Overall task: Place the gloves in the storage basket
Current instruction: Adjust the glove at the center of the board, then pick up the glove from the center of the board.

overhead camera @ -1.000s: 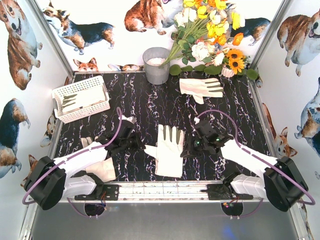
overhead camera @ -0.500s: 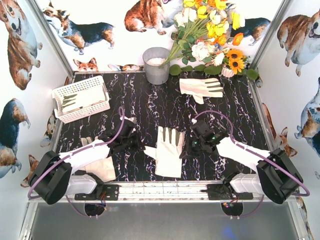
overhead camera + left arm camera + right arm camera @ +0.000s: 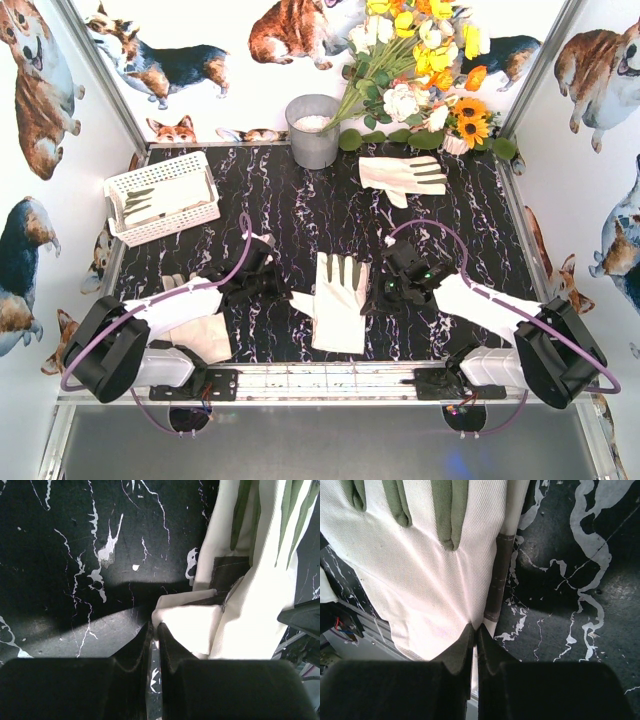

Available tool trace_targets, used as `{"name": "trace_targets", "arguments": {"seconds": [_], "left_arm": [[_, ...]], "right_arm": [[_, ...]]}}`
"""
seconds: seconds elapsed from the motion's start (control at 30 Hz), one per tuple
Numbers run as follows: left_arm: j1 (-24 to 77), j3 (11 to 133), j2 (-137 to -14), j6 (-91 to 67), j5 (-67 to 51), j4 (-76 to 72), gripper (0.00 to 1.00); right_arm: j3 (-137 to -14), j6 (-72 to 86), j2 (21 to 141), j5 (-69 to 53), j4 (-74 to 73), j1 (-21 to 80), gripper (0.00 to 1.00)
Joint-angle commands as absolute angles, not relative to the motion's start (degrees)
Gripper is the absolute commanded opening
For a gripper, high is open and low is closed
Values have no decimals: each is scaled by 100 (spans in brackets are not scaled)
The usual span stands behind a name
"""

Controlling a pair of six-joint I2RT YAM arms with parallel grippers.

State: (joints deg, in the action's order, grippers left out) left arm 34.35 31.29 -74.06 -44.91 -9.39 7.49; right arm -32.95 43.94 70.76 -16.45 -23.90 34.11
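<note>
A cream-white glove [image 3: 335, 300] with grey-green finger patches lies flat at the middle of the table, fingers pointing away from me. My left gripper [image 3: 284, 291] is at its left edge, and in the left wrist view the jaws [image 3: 154, 626] are shut on a fold of the glove [image 3: 250, 605] near the thumb. My right gripper [image 3: 369, 299] is at its right edge, shut on the glove's side seam [image 3: 476, 628]; the glove [image 3: 420, 570] fills the left half of that view. Another glove [image 3: 402, 176] lies at the far right. A third [image 3: 208, 338] lies under my left arm. The white storage basket [image 3: 196, 170] at far left holds a glove [image 3: 152, 203].
A grey metal bucket [image 3: 313, 131] stands at the back centre, with a bunch of artificial flowers [image 3: 420, 70] to its right. Printed walls close in the left, back and right sides. A metal rail [image 3: 330, 378] runs along the near edge.
Both grippers have stayed shut on the middle glove's edges. The glove has hardly moved.
</note>
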Motion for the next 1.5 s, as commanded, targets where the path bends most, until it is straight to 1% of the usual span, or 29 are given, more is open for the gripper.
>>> {"name": "trace_targets", "arguments": {"seconds": [0.0, 0.07, 0.2, 0.33, 0.37, 0.47, 0.6, 0.7, 0.87, 1.0, 1.1, 1.23, 1.37, 1.47], "left_arm": [[3340, 3191, -7566, -4357, -768, 669, 0], [3340, 3226, -7607, -4309, -786, 716, 0], [3348, 3410, -7481, -4117, -781, 883, 17], [3376, 3742, -7233, -3838, -526, 1371, 31], [3408, 3831, -7174, -3771, -471, 1473, 33], [3590, 4021, -7071, -3708, -556, 1524, 35], [3843, 4031, -7238, -3916, -1202, 1061, 39], [3966, 3923, -7449, -4087, -1478, 691, 41], [4132, 3748, -7772, -4377, -1862, 30, 40], [4251, 3776, -8070, -4438, -1947, -80, 38], [4284, 3822, -8308, -4452, -1865, 81, 32], [4310, 3840, -8486, -4447, -1736, 233, 28], [4342, 3826, -8617, -4441, -1618, 242, 18], [4345, 3802, -8732, -4388, -1340, 522, 11]], "right_arm": [[-3454, 4370, 7066, -1424, -2487, 3410, 0], [-3492, 4356, 7200, -1444, -2471, 3410, 0], [-3564, 4336, 7409, -1509, -2446, 3410, 0], [-3553, 4333, 7413, -1495, -2413, 3410, 0], [-3551, 4341, 7410, -1494, -2416, 3410, 0], [-3551, 4344, 7431, -1503, -2402, 3410, 0], [-3559, 4339, 7460, -1511, -2391, 3410, 0], [-3560, 4333, 7458, -1512, -2384, 3410, 0], [-3560, 4336, 7453, -1512, -2384, 3410, 0], [-3557, 4338, 7453, -1517, -2382, 3410, 0], [-3551, 4335, 7455, -1521, -2382, 3410, 0], [-3543, 4336, 7431, -1512, -2382, 3410, 0], [-3545, 4337, 7420, -1520, -2373, 3410, 0], [-3565, 4319, 7361, -1505, -2377, 3404, 0]]}}
